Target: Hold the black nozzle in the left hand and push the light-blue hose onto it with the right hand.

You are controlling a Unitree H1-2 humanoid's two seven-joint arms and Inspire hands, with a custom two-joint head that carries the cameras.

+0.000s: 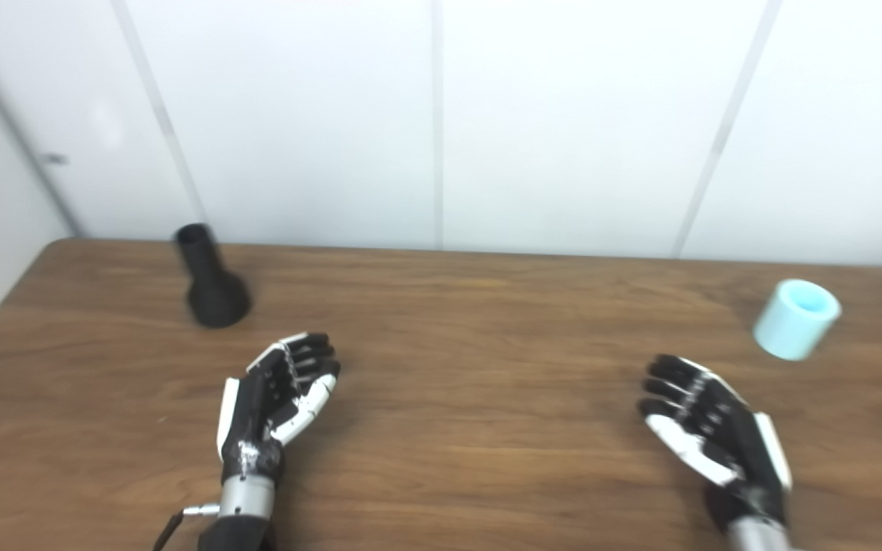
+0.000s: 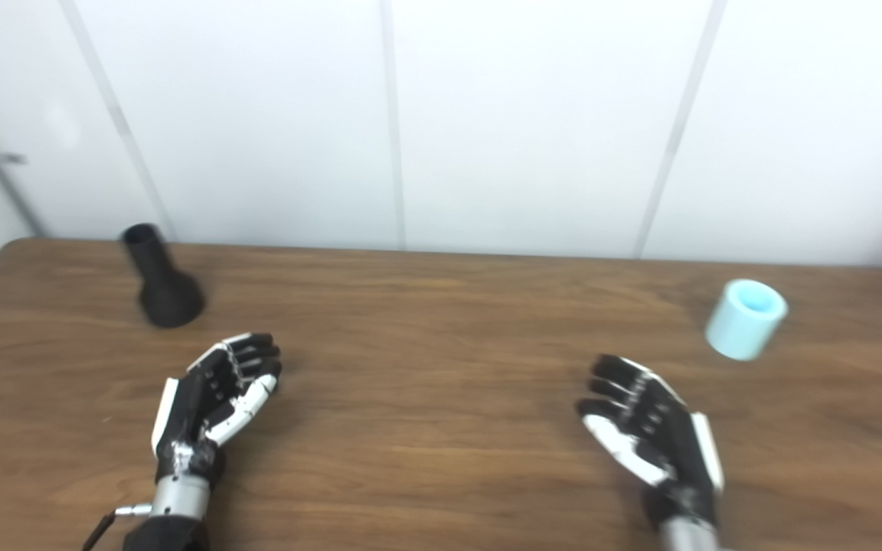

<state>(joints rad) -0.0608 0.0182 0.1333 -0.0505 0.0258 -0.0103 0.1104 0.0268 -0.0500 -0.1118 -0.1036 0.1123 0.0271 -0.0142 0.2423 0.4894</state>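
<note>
1. The black nozzle stands on the bench at about ten o'clock from the bench's middle, near the far edge and the white panelled wall; it rests on its wide flared end with the narrow neck leaning up and to the left, a placing that leaves the neck free to be gripped
2. The light-blue hose is only a short stub, set at about two o'clock, well apart from the nozzle; its open mouth tips up toward the cameras, so the hollow bore shows
3. Each piece lies on the side of the hand meant to take it, which I judge is deliberate: neither arm need cross the other
4. The left hand hovers at about seven o'clock, near the nozzle but not touching it, fingers together and loosely curled and holding nothing, palm turned inward
5. The right hand hovers at about five o'clock, below and left of the hose, likewise loosely curled and empty; both look posed ready to reach, so no step of the task is done yet
6. Materials: the nozzle looks a matt, rigid black plastic, a funnel shape running from round collar to slim tube; the hose is smooth, pale and thick-walled, probably softer and somewhat yielding
7. The bench is dark brown wood grain with a dull sheen; the pictures are slightly blurred, so finer surface detail cannot be told
</note>
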